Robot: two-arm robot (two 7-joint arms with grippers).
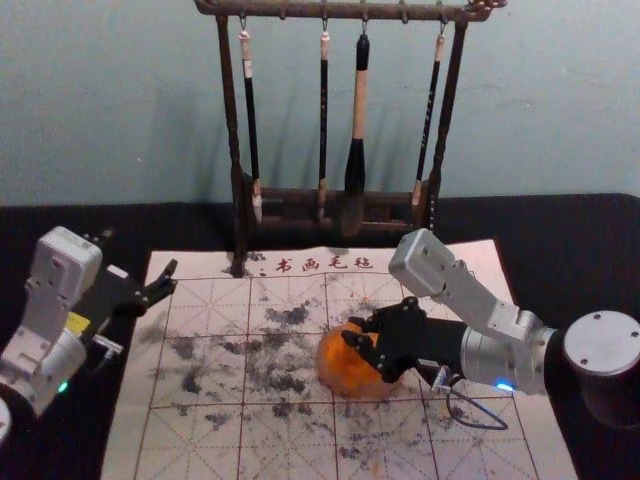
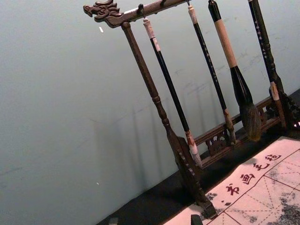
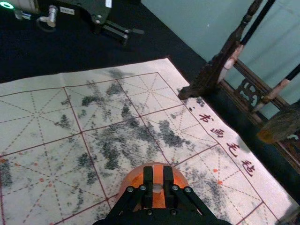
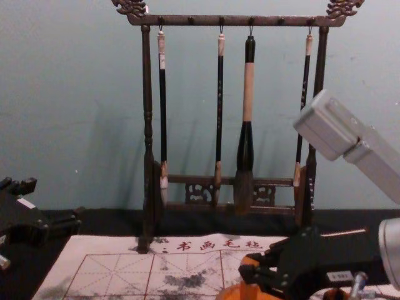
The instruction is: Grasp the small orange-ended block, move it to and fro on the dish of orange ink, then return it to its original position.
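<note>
Your light is dim and soft. Faint shadows smudge the wall (image 4: 62, 94) left of the hanging brushes (image 4: 248, 94); near right, a small blue light (image 1: 504, 387) glows brightly.

Wall: pale blue-green, plain, with faint scuffs and small pale specks (image 4: 75, 75)
Table: black top (image 1: 575, 225) against the wall
Mat: whitish, red-lined, ink-stained, with red characters along the far edge (image 1: 215, 262)
Rack: dark brown, carved ends, upright near the wall (image 4: 147, 94)
Brushes: four, hanging from the rack (image 4: 248, 94)
Light: dim, casting soft shadows on the wall
</note>
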